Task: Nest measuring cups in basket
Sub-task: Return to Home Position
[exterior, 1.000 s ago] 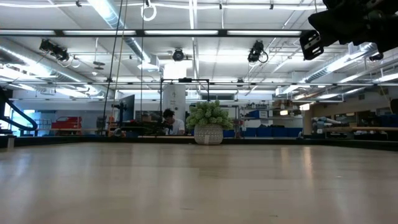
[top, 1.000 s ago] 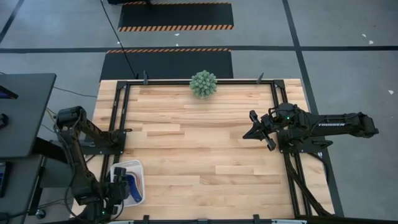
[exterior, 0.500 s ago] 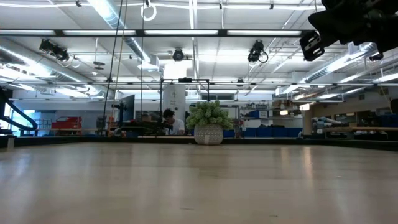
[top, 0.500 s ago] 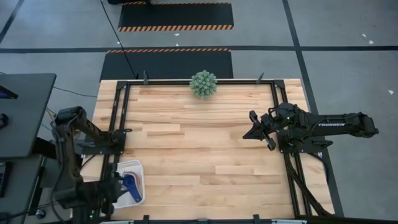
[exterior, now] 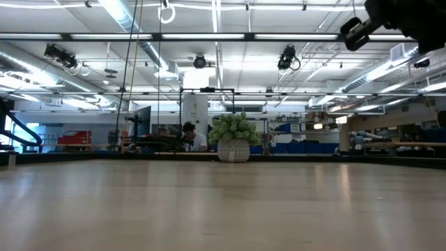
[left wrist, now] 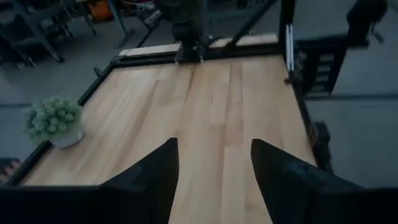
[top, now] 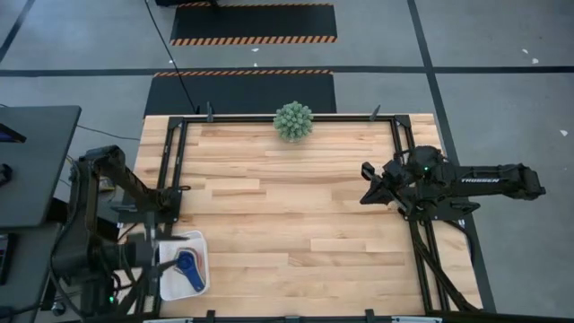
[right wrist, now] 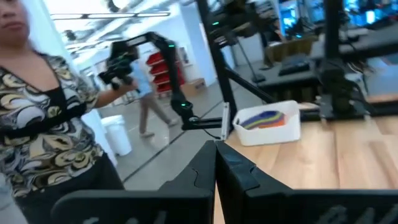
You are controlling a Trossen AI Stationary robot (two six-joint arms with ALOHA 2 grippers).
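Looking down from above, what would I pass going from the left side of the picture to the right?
left arm → white basket holding the measuring cups → spiky green plant → right gripper

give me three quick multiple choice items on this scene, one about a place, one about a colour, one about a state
1. The basket sits: A) at the left corner of the table, on the edge opposite the plant; B) right beside the plant; C) at the table's middle.
2. The top measuring cup in it is: A) yellow; B) blue; C) red.
3. The left arm's jaws are: A) shut on a cup; B) shut on the basket's rim; C) open and empty.

Answers: 1 A, the high view shows it at that corner. 2 B, blue shows on top from above. 3 C, the left wrist view shows bare table between them.
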